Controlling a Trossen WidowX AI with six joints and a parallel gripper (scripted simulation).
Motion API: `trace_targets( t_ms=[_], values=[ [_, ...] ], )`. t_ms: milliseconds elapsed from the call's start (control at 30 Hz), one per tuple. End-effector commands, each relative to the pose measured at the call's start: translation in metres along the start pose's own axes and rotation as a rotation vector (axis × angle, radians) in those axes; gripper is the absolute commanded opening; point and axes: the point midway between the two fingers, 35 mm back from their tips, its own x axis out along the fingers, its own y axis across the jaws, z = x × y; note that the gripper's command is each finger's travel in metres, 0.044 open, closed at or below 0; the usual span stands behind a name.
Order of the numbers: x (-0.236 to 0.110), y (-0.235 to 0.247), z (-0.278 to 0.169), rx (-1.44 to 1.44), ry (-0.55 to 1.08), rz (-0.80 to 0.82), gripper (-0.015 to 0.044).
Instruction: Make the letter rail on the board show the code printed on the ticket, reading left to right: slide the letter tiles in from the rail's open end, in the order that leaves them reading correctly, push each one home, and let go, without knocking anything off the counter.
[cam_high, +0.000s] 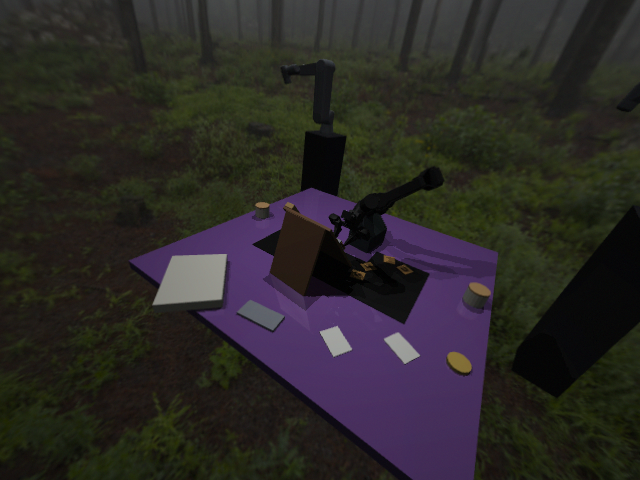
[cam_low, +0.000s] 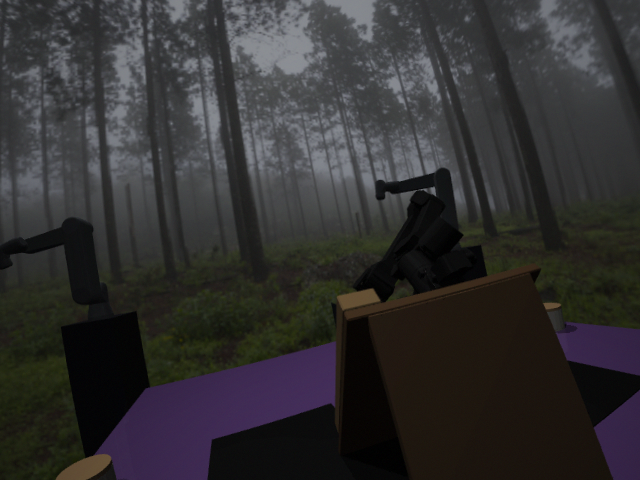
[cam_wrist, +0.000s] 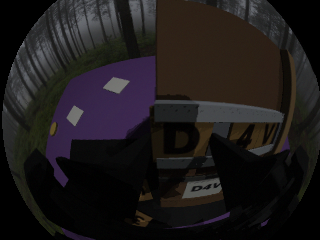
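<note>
The brown slanted board (cam_high: 297, 248) (cam_low: 465, 372) (cam_wrist: 214, 47) stands on a black mat (cam_high: 398, 297). Its letter rail (cam_wrist: 220, 112) crosses the wrist view, with tiles reading "4V" (cam_wrist: 256, 136) sitting in it on the right. My gripper (cam_high: 336, 223) (cam_low: 369, 284) (cam_wrist: 182, 138) is at the rail's left end, shut on a tile marked "D" (cam_wrist: 179, 139). The D tile sits in line with the rail, just left of the 4. The ticket (cam_wrist: 203, 188) below the rail starts "D4V"; its end is hidden by a finger. Several loose tiles (cam_high: 388, 259) (cam_high: 357, 274) lie on the mat.
A white box (cam_high: 191, 281), a grey slab (cam_high: 260, 315), two white cards (cam_high: 335, 341) (cam_high: 401, 347) and a yellow disc (cam_high: 459, 362) lie on the purple counter (cam_high: 361, 392). Short cylinders (cam_high: 476, 295) (cam_high: 262, 209) stand near its edges. Another robot arm on a black pedestal stands behind.
</note>
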Motion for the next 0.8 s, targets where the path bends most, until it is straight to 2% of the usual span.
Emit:
trace_targets(
  t_ms=[0,767],
  values=[
    [0.000,-0.003,-0.001,0.000,0.004,0.000,0.0000],
    [0.001,-0.015,-0.002,0.000,0.004,0.000,0.0000]
  ],
)
